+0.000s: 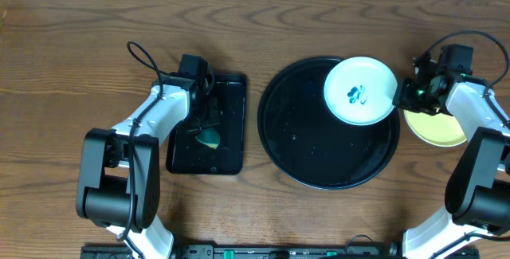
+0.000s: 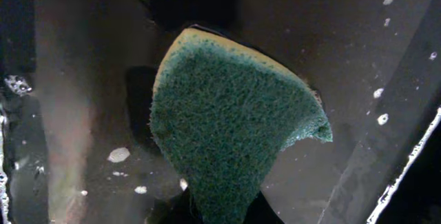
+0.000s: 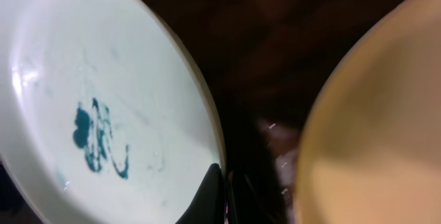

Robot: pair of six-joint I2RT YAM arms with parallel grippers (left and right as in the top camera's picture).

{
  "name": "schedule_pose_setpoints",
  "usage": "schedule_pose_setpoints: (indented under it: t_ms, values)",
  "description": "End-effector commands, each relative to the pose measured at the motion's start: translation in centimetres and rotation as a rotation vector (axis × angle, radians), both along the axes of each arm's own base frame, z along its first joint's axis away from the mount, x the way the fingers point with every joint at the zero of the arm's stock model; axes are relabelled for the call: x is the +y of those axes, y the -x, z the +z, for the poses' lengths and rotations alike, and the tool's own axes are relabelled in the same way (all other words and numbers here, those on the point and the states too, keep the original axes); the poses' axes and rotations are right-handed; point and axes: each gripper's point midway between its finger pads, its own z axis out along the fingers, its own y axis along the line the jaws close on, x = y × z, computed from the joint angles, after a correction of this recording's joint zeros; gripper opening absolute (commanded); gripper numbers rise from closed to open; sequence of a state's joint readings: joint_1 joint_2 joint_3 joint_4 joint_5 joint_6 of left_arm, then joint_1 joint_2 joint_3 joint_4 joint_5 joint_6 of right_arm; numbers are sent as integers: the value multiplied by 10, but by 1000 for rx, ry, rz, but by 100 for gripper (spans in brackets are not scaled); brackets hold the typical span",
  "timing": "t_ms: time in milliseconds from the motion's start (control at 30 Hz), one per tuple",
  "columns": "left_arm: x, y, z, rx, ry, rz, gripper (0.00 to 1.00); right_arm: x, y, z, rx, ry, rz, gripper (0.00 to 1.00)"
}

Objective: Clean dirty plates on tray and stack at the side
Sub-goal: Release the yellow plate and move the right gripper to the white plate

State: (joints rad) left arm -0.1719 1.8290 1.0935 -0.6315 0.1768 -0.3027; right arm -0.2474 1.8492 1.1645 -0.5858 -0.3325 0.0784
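Overhead: the left gripper (image 1: 205,122) hangs over the rectangular tray (image 1: 231,159), its jaws drawn in on a green sponge (image 1: 209,137) just beneath it, probably so that drips land in that tray. The right gripper (image 1: 408,92) meets the edge of the marked plate (image 1: 360,92), which lies ahead of its fingers on the round black tray (image 1: 319,155). The yellow plate (image 1: 437,127) rests on the tabletop (image 1: 80,52) under this wrist, off the tray, and is likely the start of the stack.

Left wrist: the sponge fans out ahead of the fingers, its narrow end pinched between them. The green scrub face is towards the camera, and wet tray with foam flecks lies beyond.

Right wrist: a dark fingertip (image 3: 209,186) lies on the marked plate's rim, with the jaws nearly closed around that edge, seemingly to move it farther over the round tray. The plate is glossy pale blue-white, with a blue-green scribble left of the fingers, so it is not yet cleaned. The yellow plate, right of them, shows no marks.
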Motion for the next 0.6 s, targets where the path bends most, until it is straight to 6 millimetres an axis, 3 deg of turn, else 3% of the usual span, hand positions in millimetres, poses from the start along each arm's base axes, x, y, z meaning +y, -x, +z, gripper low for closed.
schedule_pose_setpoints:
  t_ms: [0,133,233,400,567]
  values:
    - [4,0,0,0,-18,-1,8,21,-7,33,-66,-117,10,1]
    - [4,0,0,0,-18,-1,8,36,-6,55,-109,-160,33,1]
    - [4,0,0,0,-18,-1,8,50,2,60,-85,-161,60,1]
    - [4,0,0,1,-18,-1,14,55,22,38,48,-35,55,1]
    - [4,0,0,1,-18,-1,35,70,29,22,109,17,89,1]
